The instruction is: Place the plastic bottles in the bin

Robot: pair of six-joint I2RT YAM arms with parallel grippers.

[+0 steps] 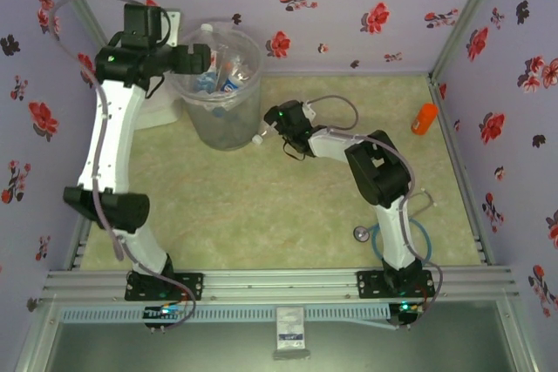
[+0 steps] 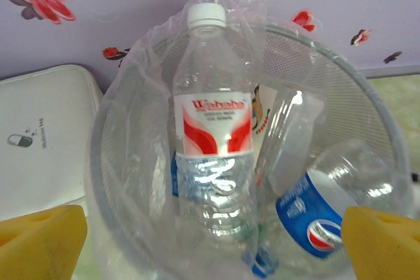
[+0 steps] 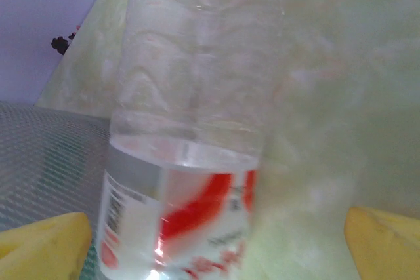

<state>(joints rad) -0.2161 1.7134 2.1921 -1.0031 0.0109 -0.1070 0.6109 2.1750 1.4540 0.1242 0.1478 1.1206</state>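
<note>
Right end effector (image 3: pixel 216 240) sat low beside bin (image 3: pixel 46 155), fingers spread wide, straddling red-white labelled bottle (image 3: pixel 190 129), right finger clear of it. Left end effector (image 2: pixel 213 240) hovered over bin, fingers apart, empty. Several bottles (image 2: pixel 211 129) lay inside bin on worktop (image 1: pixel 261 215).

Softly, evenly lit; pale and washed out from above. Glare on the red-white bottle (image 2: pixel 211 122). Badly blurred close up at right wrist.
</note>
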